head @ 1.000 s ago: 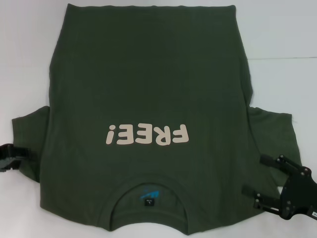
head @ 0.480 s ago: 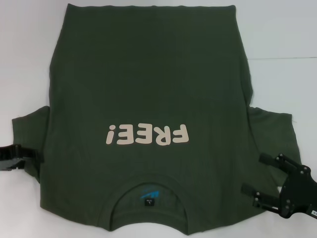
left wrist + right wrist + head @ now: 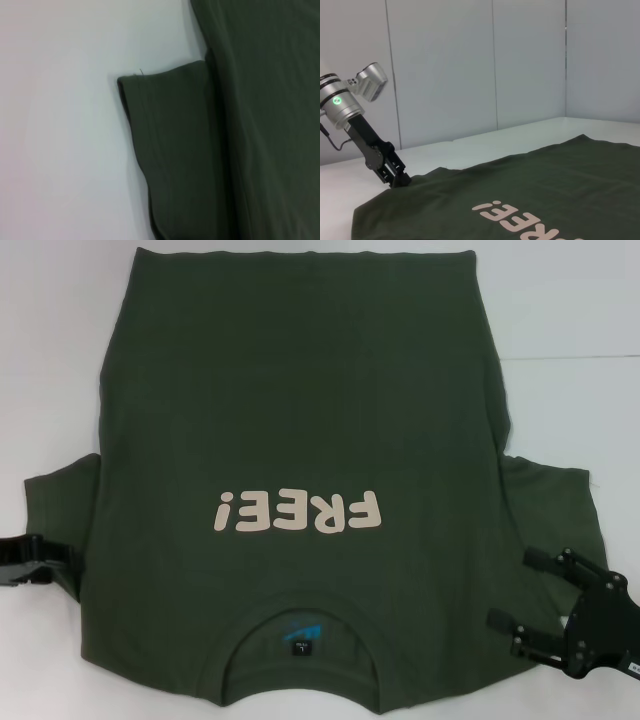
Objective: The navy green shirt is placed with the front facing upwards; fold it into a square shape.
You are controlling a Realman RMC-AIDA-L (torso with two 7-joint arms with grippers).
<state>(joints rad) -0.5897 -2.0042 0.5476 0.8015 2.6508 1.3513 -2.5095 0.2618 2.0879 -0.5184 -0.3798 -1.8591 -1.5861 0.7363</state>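
The navy green shirt [image 3: 300, 420] lies flat, face up; our left gripper [image 3: 50, 558] touches its left sleeve [image 3: 60, 505], fingers' state unclear. Our right gripper [image 3: 528, 602], spread wide, hovers over the right sleeve [image 3: 545, 510]. Pinching only the sleeve's top layer could leave the fold lopsided.

White table [image 3: 560, 320] fills the head view, matte and plain, with a faint straight seam line [image 3: 575, 357] running across its right side. In the right wrist view the table [image 3: 470, 145] meets a pale grey panelled wall [image 3: 445, 65], divided by thin vertical joints [image 3: 494, 62]; a corner shows toward one side.
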